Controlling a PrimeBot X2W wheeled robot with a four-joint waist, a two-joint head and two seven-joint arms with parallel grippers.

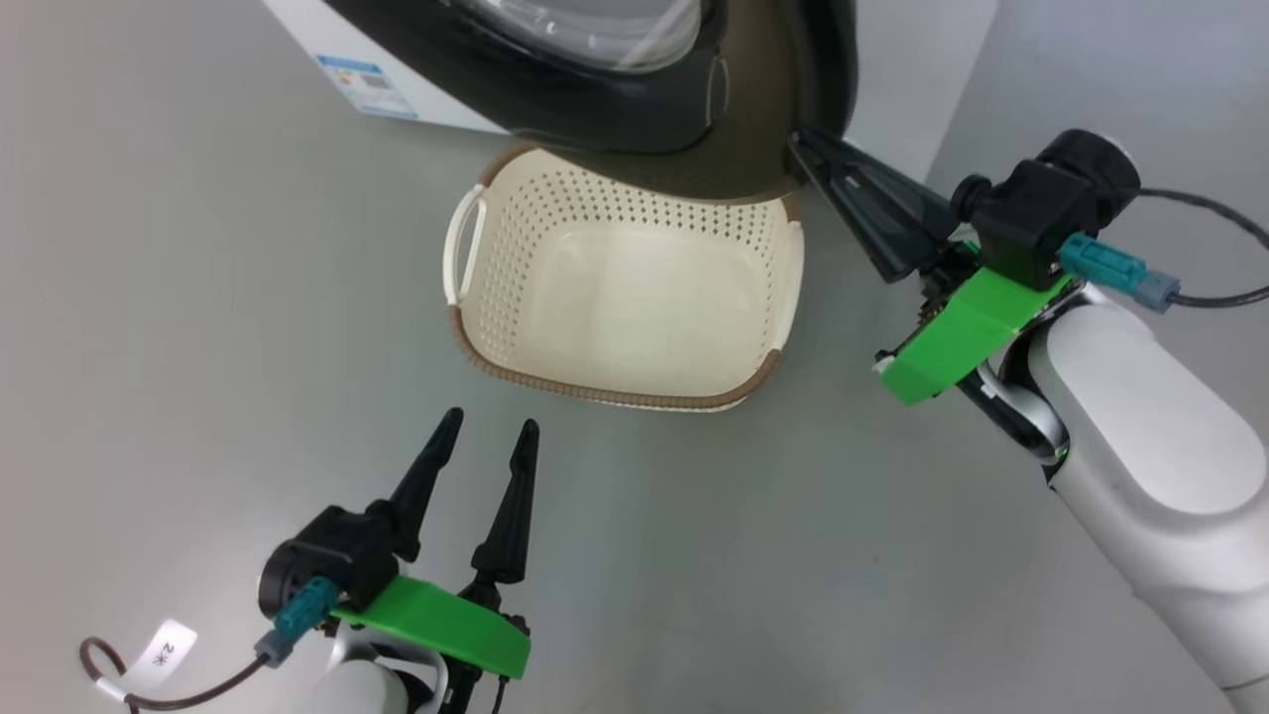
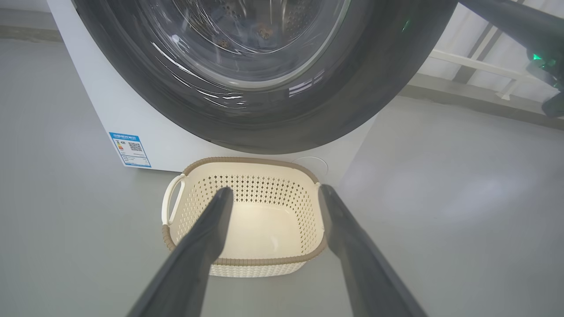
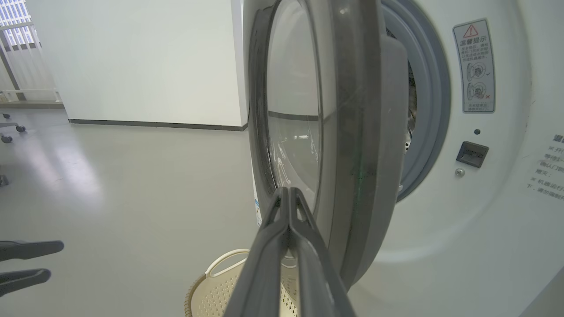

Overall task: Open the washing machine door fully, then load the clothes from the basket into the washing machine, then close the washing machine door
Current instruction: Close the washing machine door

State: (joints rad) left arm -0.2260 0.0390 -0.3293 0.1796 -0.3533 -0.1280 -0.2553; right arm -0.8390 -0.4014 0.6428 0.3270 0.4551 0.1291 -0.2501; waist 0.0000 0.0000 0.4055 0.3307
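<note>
1 basket, 1 door (ajar), L gripper spread, R gripper pinched.

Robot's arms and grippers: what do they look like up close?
The left gripper and right gripper each have two long black tapering fingers on a black block, with a bright green bracket. A teal plug feeds a dark cable. The forearm is glossy white. A white tag hangs by the left wrist.
</note>
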